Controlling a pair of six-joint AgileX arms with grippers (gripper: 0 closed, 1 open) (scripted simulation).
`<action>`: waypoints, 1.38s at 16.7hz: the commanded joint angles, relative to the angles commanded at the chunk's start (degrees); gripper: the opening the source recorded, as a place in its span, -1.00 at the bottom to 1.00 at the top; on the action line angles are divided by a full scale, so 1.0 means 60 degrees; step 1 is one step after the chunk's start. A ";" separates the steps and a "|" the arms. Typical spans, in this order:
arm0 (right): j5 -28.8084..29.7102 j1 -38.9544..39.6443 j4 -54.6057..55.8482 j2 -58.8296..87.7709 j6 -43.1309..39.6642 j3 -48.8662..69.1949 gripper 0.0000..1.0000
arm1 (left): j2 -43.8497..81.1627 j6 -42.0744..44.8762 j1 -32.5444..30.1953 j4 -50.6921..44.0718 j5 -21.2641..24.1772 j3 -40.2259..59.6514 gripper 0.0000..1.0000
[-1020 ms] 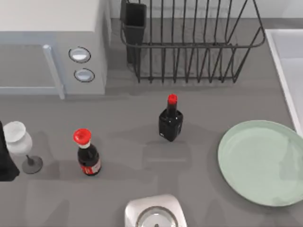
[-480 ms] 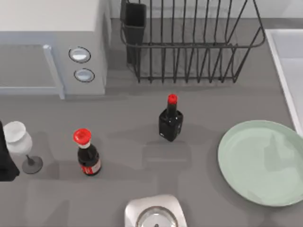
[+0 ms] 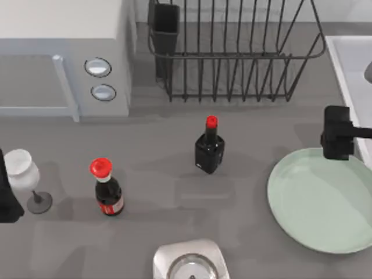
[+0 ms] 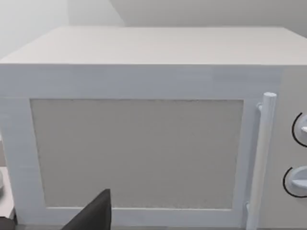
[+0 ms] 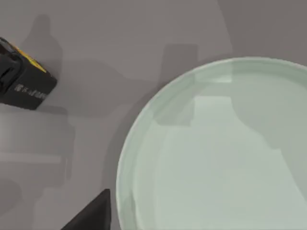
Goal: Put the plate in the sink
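From above we see our right gripper (image 3: pixel 336 141) come in at the table's right edge, a dark block hanging over the far rim of the plate (image 3: pixel 321 199). Its fingers cannot be made out from above, and the right wrist view shows just a dark sliver of it (image 5: pixel 91 214) in a corner, so we cannot tell whether it is spread or pressed together; we see nothing held in it, and whether it touches the plate we cannot tell.

The plate lies flat on the grey table (image 3: pixel 250 128), directly beneath and just nearer than the gripper, its open face up. Being round, it has no long axis. The sink (image 3: pixel 351 64) sits just beyond the gripper at the right edge, its pale rim running past the plate's far side.

The right wrist view adds the plate's shallow rim (image 5: pixel 125 158) up close, and the labelled body of the dark square bottle (image 5: pixel 21 81) lying off to the gripper's left; from above that same bottle (image 3: pixel 209 148) stands upright with a red cap, well apart from the plate.

Our left arm (image 3: pixel 7 195) is parked at the left edge beside a wine glass (image 3: pixel 26 177). Its wrist view faces the white microwave (image 4: pixel 144 134), door and handle square on.
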 joint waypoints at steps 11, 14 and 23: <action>0.0003 0.1935 -0.3706 0.6702 0.1986 0.4817 1.00 | 0.0000 0.0000 0.0000 0.0000 0.0000 0.0000 1.00; 0.0003 0.1948 -0.3731 0.6743 0.1999 0.4849 1.00 | 0.0000 0.0000 0.0000 0.0000 0.0000 0.0000 1.00; 0.0009 0.1926 -0.1494 0.7606 0.2015 0.3622 1.00 | 0.0000 0.0000 0.0000 0.0000 0.0000 0.0000 1.00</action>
